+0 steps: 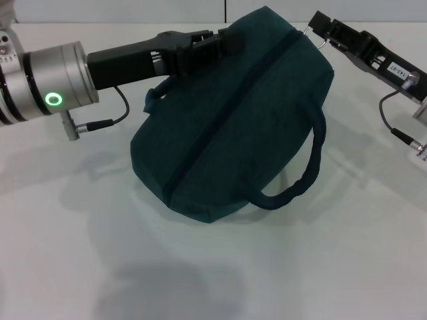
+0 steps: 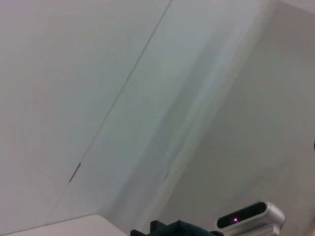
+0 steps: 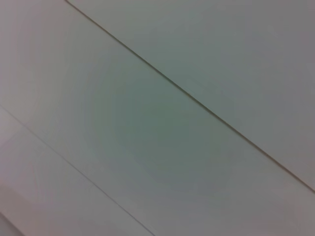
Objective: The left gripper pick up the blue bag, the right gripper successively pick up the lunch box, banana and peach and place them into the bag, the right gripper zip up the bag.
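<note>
Blue bag (image 1: 227, 127) on table (image 1: 80, 253), centre.

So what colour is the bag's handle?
Dark teal, matching the blue bag; its handle shows best in the head view.

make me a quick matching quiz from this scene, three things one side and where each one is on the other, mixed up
Things:
1. left gripper
2. right gripper
3. blue bag

Places:
A. at the ring pull at the far end of the zipper
B. lying on the white table, zipper closed
C. at the bag's far upper edge, reaching in from the robot's left

Pairs: 1-C, 2-A, 3-B
</note>
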Available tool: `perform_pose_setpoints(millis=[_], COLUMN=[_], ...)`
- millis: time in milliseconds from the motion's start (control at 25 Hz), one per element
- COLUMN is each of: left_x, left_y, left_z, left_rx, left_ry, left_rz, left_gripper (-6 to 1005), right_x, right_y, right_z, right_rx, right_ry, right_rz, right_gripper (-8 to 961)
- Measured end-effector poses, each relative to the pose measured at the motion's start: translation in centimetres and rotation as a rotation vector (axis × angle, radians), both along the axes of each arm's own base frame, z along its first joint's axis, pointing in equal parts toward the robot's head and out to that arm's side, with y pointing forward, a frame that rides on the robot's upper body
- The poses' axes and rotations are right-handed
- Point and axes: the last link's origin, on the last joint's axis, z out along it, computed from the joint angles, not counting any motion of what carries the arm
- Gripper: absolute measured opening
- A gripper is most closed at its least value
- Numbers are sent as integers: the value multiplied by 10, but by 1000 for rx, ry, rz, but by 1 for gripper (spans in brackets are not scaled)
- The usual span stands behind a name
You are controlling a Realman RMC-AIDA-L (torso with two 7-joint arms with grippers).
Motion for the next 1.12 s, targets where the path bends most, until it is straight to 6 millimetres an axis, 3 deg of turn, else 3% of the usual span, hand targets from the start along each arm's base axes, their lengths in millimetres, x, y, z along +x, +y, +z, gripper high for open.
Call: perform_pose_setpoints(millis=[80, 440, 720, 1040, 1120], left_x=[0, 2, 2, 2, 3], left_y=[1, 5, 7, 18, 23], left_z=[0, 0, -1, -12, -14], left_rx=[1, 8, 10, 3, 12], left_ry=[1, 7, 8, 18, 30], left_rz=[5, 13, 31, 108, 121], left_gripper=[128, 127, 127, 126, 126], right_x=[0, 1, 17, 43, 46], right_y=[0, -3, -5, -16, -18], right_z=[1, 4, 4, 21, 22], right_rx=[4, 7, 5, 69, 73], right_ry=[-1, 10, -7, 28, 30], right_rz=[3, 18, -48, -128, -130], right_gripper=[289, 369, 474, 888, 886])
